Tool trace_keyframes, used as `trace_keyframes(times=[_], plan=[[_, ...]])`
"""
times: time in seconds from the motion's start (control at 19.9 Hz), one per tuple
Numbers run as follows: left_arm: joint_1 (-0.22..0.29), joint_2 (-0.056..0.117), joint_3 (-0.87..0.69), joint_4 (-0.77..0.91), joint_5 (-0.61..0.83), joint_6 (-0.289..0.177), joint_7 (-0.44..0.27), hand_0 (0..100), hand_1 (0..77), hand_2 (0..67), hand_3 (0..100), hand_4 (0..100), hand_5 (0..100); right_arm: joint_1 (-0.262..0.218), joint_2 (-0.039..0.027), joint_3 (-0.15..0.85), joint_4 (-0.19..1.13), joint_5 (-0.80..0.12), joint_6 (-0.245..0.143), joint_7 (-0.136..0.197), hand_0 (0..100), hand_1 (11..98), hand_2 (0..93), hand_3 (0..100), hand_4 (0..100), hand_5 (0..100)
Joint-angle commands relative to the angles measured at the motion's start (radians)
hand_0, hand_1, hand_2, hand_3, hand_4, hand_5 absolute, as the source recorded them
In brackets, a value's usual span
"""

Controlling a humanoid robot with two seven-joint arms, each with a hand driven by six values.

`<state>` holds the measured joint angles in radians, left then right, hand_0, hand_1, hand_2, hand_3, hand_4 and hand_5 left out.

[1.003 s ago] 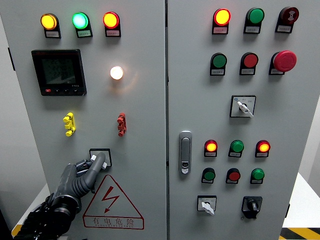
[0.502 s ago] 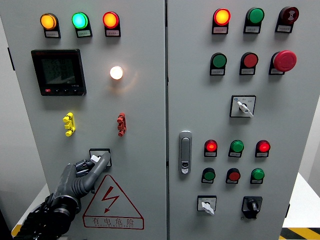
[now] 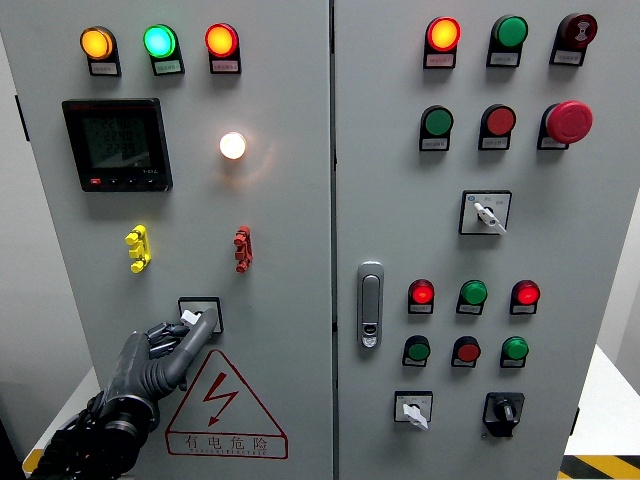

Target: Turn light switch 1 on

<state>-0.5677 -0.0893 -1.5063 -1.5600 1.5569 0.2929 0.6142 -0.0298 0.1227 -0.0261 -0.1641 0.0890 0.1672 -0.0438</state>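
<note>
Square black-framed light switch (image 3: 200, 313) on left cabinet door is touched by left hand (image 3: 172, 343), fingers extended tog., gripping nothing. Round bulb (image 3: 232, 145) above is lit; task prob. nearly done.

Left hand (image 3: 165, 350) comes in from lower left, one extended finger (image 3: 193, 335) touching the white lever of the light switch (image 3: 200, 314) on the left cabinet door (image 3: 280, 250). Bulb (image 3: 232, 145) above is lit. Warning triangle (image 3: 222, 405) sits just below the switch. Yellow toggle (image 3: 138, 248) and red toggle (image 3: 242, 248) sit higher up. Digital meter (image 3: 117, 144) at upper left.
</note>
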Motion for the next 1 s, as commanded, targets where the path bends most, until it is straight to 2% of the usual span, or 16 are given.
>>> trace_keyframes(times=[0.0,0.25,0.55,0.85,0.95], plan=[[0.000,0.000,0.000,0.000,-0.001,0.000,-0.004,0,54.0,51.2,100,100,92,-0.001,0.0000,0.000,0.000,0.000,0.000,0.001,0,22.5,0.0,11,23,15],[0.020,-0.001,0.011,-0.014,-0.001,0.000,-0.004,0,53.8,52.0,100,100,93,0.001,0.0000,0.000,0.000,0.000,0.000,-0.001,0,22.5,0.0,11,23,15],[0.055,0.006,0.029,-0.052,-0.001,-0.001,-0.010,0,53.1,52.7,100,100,93,0.001,0.0000,0.000,0.000,0.000,0.000,0.001,0,22.6,0.0,11,23,15],[0.138,0.065,0.054,-0.107,-0.012,-0.001,-0.057,0,50.5,52.7,100,100,93,0.001,0.0000,0.000,0.000,0.000,0.000,-0.001,0,22.5,0.0,11,23,15],[0.166,0.060,0.054,-0.121,-0.012,-0.001,-0.086,0,49.9,53.1,100,100,93,0.001,0.0000,0.000,0.000,0.000,0.000,-0.001,0,22.5,0.0,11,23,15]])
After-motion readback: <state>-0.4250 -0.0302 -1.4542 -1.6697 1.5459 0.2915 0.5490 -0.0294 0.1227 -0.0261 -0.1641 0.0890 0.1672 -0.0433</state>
